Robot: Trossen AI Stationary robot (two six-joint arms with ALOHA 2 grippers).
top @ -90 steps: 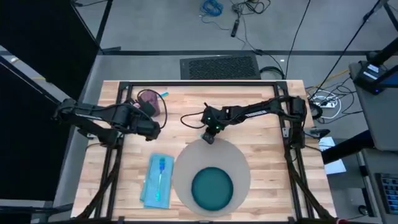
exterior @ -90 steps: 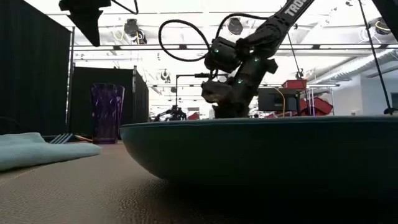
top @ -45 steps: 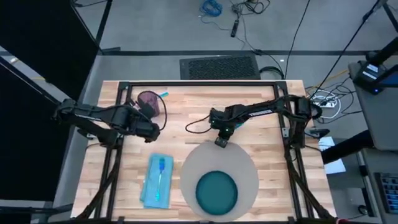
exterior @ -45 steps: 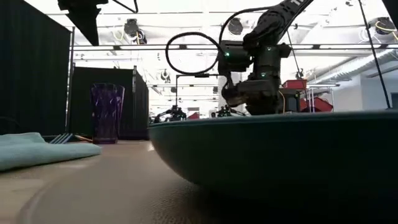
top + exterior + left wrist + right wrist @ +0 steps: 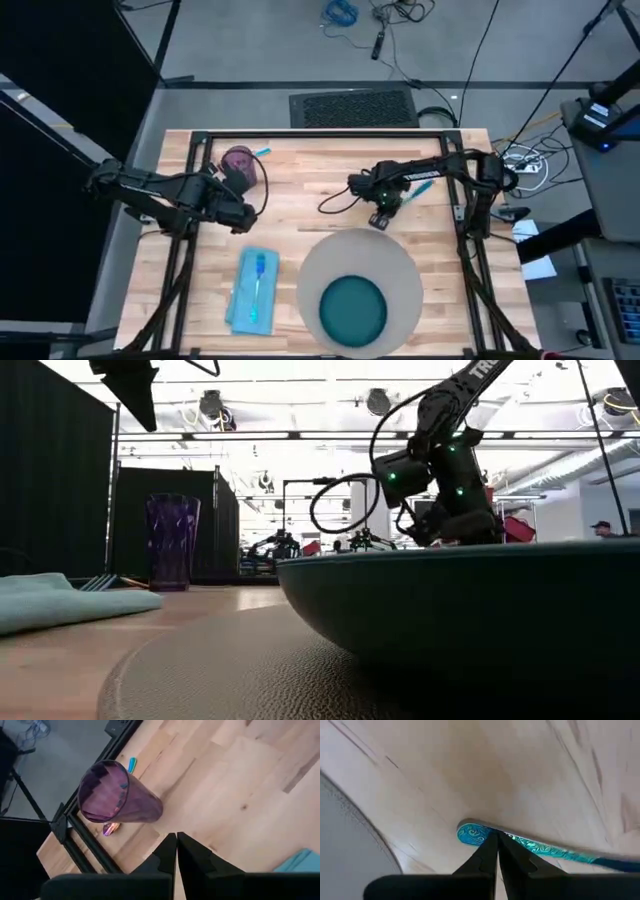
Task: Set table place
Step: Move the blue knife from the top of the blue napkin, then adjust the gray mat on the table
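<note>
The grey round place (image 5: 330,258) lies on the table (image 5: 300,190) toward its near right, with a dark teal plate (image 5: 352,308) resting on it. My right gripper (image 5: 380,220) is shut just past the place's far edge. In the right wrist view its tips (image 5: 495,839) stand over a teal patterned utensil (image 5: 540,849) lying flat on the wood, with the place's rim (image 5: 350,840) beside it. My left gripper (image 5: 243,217) hangs shut and bare above the table, on the near side of a purple glass (image 5: 241,164). My right gripper's shut fingertips come from above over the rounded end of the teal utensil's handle (image 5: 470,834), lying across it. Whether they touch it I cannot tell.
A light blue napkin (image 5: 240,300) with cutlery on it lies left of the place. A second teal piece (image 5: 132,764) lies on the wood behind the glass (image 5: 117,795). The black frame (image 5: 320,133) runs along the table's edges. Bare wood shows between the glass and my right gripper.
My right gripper has moved toward the table's right edge. The place with the plate on it has slid along the table the same way and slightly nearer. The gripper now stands past the place's far edge, over the teal utensil.
</note>
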